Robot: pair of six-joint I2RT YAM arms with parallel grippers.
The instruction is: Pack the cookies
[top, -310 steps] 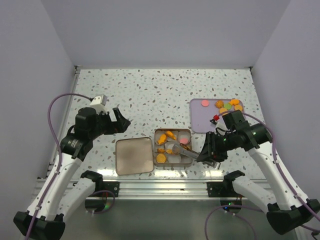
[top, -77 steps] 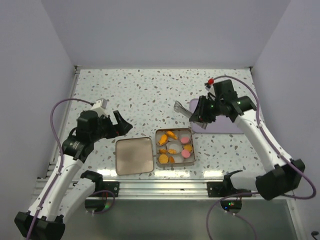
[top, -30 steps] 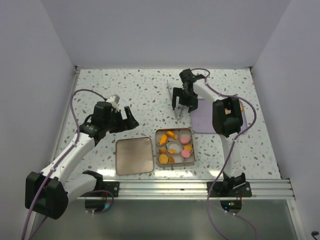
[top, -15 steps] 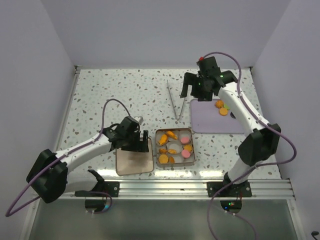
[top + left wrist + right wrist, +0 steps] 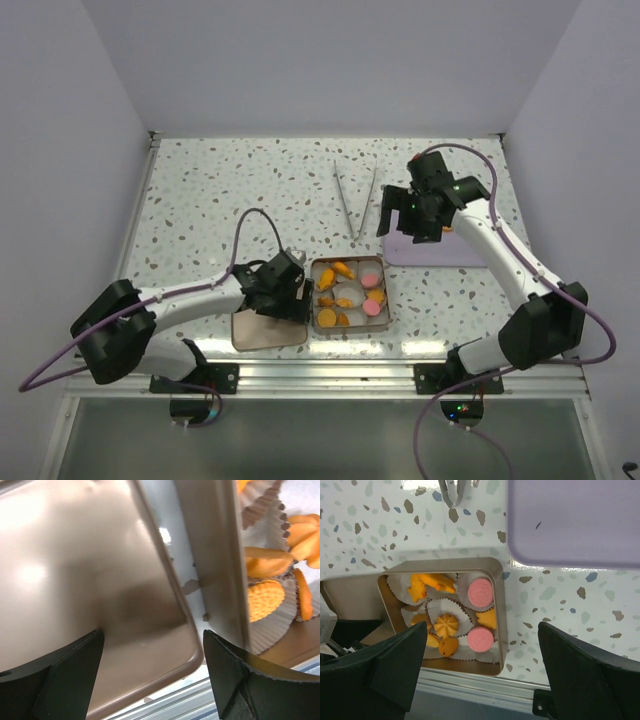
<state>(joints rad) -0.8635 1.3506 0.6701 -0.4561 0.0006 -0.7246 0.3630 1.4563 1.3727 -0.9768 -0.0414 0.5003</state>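
Note:
The cookies (image 5: 345, 292) lie in white paper cups inside the open square tin (image 5: 386, 296); orange pieces (image 5: 445, 624) and two pink rounds (image 5: 481, 591) show in the right wrist view. The tin's brown lid (image 5: 255, 322) lies flat just left of it. My left gripper (image 5: 293, 292) is low over the lid's right edge, jaws open, with the lid's near corner (image 5: 192, 655) between the fingers (image 5: 70, 675) and the tin wall (image 5: 220, 555) beside it. My right gripper (image 5: 405, 215) hangs open and empty above the left end of the purple tray (image 5: 445, 250).
Metal tongs (image 5: 355, 200) lie on the speckled table behind the tin; their tip (image 5: 452, 492) shows in the right wrist view. The part of the purple tray (image 5: 575, 520) seen there is bare. The metal rail (image 5: 400, 375) runs along the near edge.
The right gripper let go of the tongs, which now lie on the table, and swung back over the tray. The left gripper came right and down to the lid's edge beside the tin.

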